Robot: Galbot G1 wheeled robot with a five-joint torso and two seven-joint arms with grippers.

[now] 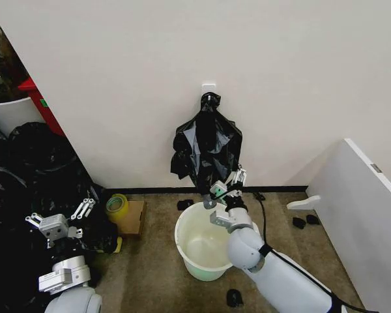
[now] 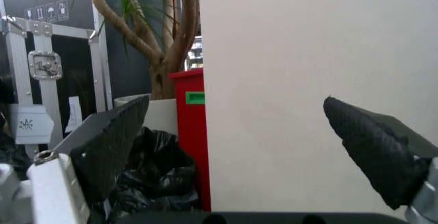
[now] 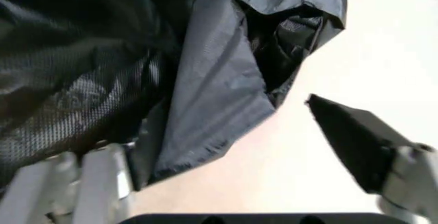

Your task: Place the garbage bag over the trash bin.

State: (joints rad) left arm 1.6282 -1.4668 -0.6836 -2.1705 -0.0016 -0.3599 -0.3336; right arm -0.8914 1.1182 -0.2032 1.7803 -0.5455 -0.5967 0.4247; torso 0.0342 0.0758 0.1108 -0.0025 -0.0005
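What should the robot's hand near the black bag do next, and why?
Probably close on the bag's bottom edge. The right end effector is open at the hanging garbage bag, one finger beside its hem, above the trash bin; the bag is not yet gripped.

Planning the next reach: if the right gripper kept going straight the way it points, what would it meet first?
Most likely the hanging glossy black plastic garbage bag: the open right gripper points level at its lower edge, above the cream-white trash bin. Depth is unclear.

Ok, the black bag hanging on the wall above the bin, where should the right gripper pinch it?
Pinch the garbage bag at its loose bottom hem, coming up from below over the trash bin. The top is knotted on the wall hook; the lower edge hangs free beside the open right gripper.
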